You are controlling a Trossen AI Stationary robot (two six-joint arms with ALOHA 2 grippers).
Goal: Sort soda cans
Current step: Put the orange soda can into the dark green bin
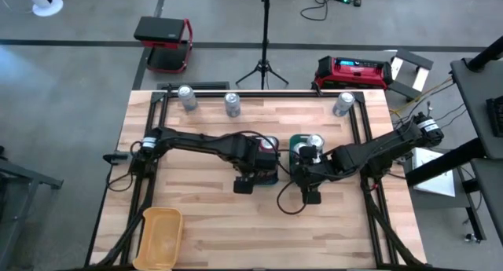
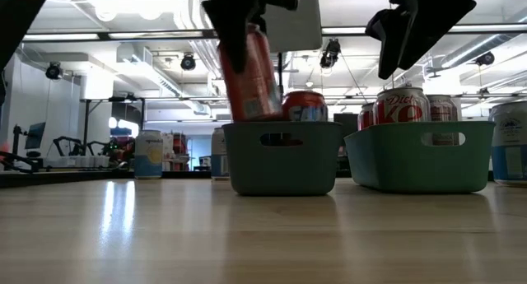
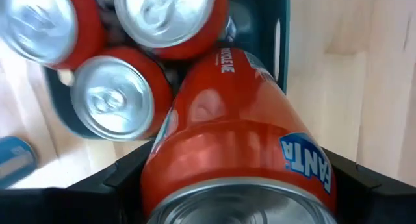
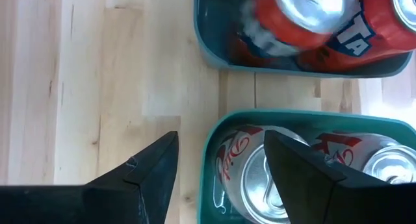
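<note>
We see a pale wooden table (image 1: 236, 232) on a dark frame, standing on a grey floor. At its centre sit two teal bins side by side: the left bin (image 2: 282, 159) and the right bin (image 2: 420, 156).

The left gripper (image 1: 253, 170) hangs over the left bin, clamped on an orange Fanta can (image 3: 237, 139) that tilts above three more orange cans (image 3: 120, 97) already inside.

The right gripper (image 4: 221, 165) hovers with its fingers spread wide over the near rim of the right bin, which holds Diet Coke cans (image 4: 250, 169).

Along the 12 o'clock edge stand three loose cans (image 1: 232, 104), well apart. A yellow tray (image 1: 159, 236) lies at the 7 o'clock corner.

Beyond the table at 12 o'clock stands a tripod (image 1: 264, 63), with a red-framed cart (image 1: 165, 42) at 11 and a red box (image 1: 354, 71) at 1. The low view shows an open workshop with ceiling pipes.
</note>
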